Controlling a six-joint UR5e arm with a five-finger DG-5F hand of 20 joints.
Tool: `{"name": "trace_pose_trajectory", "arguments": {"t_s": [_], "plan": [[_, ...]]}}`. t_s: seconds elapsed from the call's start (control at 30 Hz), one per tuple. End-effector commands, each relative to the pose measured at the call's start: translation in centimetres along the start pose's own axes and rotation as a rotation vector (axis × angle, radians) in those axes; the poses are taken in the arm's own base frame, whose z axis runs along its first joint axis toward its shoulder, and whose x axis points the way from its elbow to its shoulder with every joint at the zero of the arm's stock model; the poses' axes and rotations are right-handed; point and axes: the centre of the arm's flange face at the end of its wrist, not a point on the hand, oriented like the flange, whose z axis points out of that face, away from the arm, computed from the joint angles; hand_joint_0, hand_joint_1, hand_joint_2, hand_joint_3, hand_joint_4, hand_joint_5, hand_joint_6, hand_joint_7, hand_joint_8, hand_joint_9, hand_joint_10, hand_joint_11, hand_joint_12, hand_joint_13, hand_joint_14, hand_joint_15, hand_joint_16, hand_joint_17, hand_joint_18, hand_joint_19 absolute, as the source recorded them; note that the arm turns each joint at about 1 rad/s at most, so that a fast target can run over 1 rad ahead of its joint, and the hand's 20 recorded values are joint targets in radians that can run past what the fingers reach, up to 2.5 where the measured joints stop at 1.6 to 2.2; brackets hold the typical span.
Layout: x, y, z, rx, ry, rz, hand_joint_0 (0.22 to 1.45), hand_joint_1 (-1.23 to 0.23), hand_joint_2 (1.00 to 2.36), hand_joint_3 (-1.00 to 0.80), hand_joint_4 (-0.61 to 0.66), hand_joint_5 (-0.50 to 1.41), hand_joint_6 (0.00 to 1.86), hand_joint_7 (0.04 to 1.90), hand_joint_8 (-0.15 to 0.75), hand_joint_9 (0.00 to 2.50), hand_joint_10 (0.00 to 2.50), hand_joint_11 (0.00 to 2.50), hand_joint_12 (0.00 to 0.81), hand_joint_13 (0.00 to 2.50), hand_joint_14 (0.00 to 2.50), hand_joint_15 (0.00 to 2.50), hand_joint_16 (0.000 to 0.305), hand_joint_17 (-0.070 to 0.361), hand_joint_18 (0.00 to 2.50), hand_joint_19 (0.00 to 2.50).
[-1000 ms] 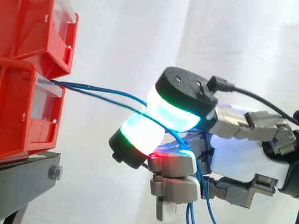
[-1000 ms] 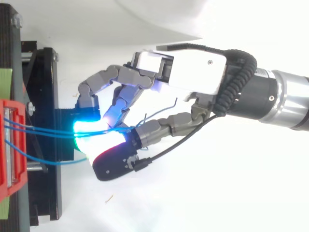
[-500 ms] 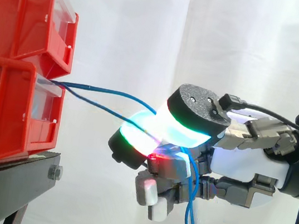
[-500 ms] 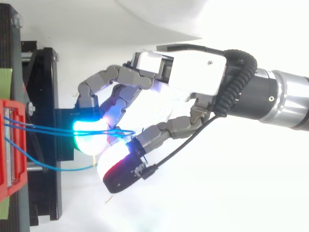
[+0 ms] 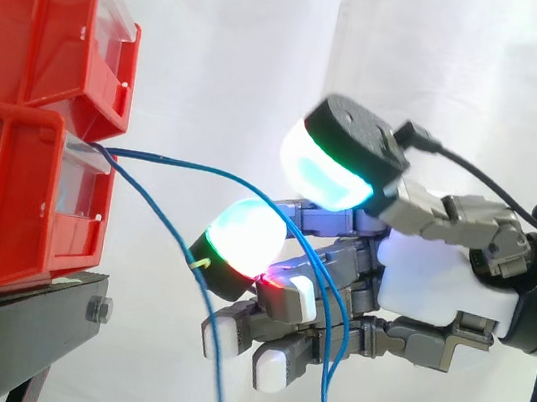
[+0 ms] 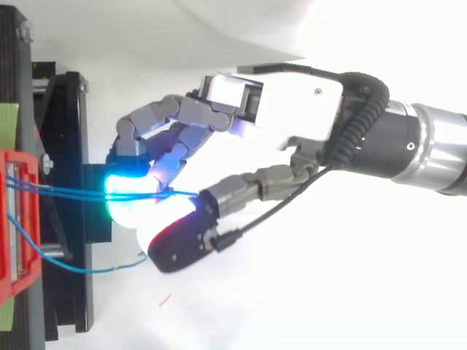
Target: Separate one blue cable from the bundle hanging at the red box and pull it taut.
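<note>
Cable direction is what the coming move turns on. From the front of the lower red box (image 5: 15, 204), at the left edge of the side view, the blue cable (image 5: 193, 164) is led almost level toward the right. It then bends down through the gap between the thumb pad (image 5: 328, 175) and the glowing finger pad (image 5: 243, 233) below it. From there it is draped across the lower fingers (image 5: 275, 359) and drops toward the bottom of the frame.

Its long axis is thus laid left to right, along the line from box to hand (image 5: 429, 276). The hand is placed to the right of the box, with the cable's fixed end to its left.

The hand is seen open: the thumb pad is held clear above the finger pad, nothing is pinched, and the cable is merely carried across the fingers.

In the top view two blue strands (image 6: 73, 191) are seen running close together from the box into the hand (image 6: 284, 102). It cannot be told whether one has been singled out.

A slack cable (image 5: 161, 210) is hung from the same spot on the box and falls steeply toward the lower middle, passing just beside the finger pad.

A pinch is judged to be needed first, then a pull toward the right, away from the box.
</note>
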Motion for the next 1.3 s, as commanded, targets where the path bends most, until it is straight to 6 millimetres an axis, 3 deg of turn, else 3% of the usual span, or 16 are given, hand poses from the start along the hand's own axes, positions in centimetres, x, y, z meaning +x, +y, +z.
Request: {"name": "trace_pose_trajectory", "arguments": {"t_s": [0.0, 0.37, 0.4, 0.53, 0.73, 0.93, 1.0, 1.17, 1.27], "plan": [[-0.03, -0.01, -0.01, 0.0, 0.0, 0.0, 0.61, -0.41, 1.0, -0.5, 0.13, -0.13, 0.74, 1.22, 0.35, 0.96, 0.03, 1.07, 0.417, 0.63, 0.02, 0.59, 0.051, 0.115, 0.69, 0.72], [0.17, 0.04, -0.02, 0.0, 0.0, -0.003, 0.59, -0.67, 1.02, -0.15, 0.17, -0.15, 0.78, 1.35, 0.361, 0.96, 0.03, 1.11, 0.429, 0.64, 0.02, 0.61, 0.053, 0.12, 0.7, 0.72], [0.06, 0.01, -0.01, 0.001, -0.002, -0.003, 0.59, -0.72, 1.02, -0.13, 0.18, -0.16, 0.82, 1.3, 0.362, 0.96, 0.03, 1.12, 0.431, 0.64, 0.02, 0.61, 0.053, 0.12, 0.7, 0.72], [0.17, 0.04, -0.02, 0.0, 0.0, -0.003, 0.62, -0.78, 1.02, -0.19, 0.17, -0.18, 0.84, 1.24, 0.358, 0.94, 0.03, 1.13, 0.435, 0.65, 0.02, 0.62, 0.053, 0.12, 0.71, 0.72], [0.16, -0.01, -0.06, 0.005, -0.001, -0.004, 0.71, -0.85, 1.01, -0.44, 0.17, -0.19, 0.85, 1.19, 0.35, 0.92, 0.02, 1.13, 0.433, 0.65, 0.02, 0.6, 0.054, 0.121, 0.73, 0.69], [0.16, -0.02, -0.08, 0.006, 0.0, -0.003, 0.62, -0.73, 1.0, -0.5, 0.2, -0.17, 0.84, 1.22, 0.361, 0.97, 0.02, 1.16, 0.425, 0.67, 0.02, 0.6, 0.053, 0.12, 0.76, 0.7], [0.16, -0.04, -0.09, 0.008, 0.0, -0.001, 0.55, -0.59, 1.0, -0.5, 0.19, -0.16, 0.84, 1.21, 0.37, 0.98, 0.02, 1.15, 0.432, 0.68, 0.02, 0.61, 0.055, 0.124, 0.77, 0.71], [0.27, -0.01, -0.1, 0.007, 0.002, -0.001, 0.61, -0.42, 1.0, -0.5, 0.17, -0.16, 0.83, 1.23, 0.359, 1.01, 0.02, 1.16, 0.424, 0.69, 0.02, 0.62, 0.053, 0.119, 0.75, 0.74], [0.27, -0.01, -0.1, 0.007, 0.002, -0.001, 0.62, -0.45, 1.01, -0.4, 0.16, -0.16, 0.83, 1.23, 0.362, 1.02, 0.02, 1.17, 0.428, 0.7, 0.02, 0.66, 0.053, 0.119, 0.75, 0.76]]}}
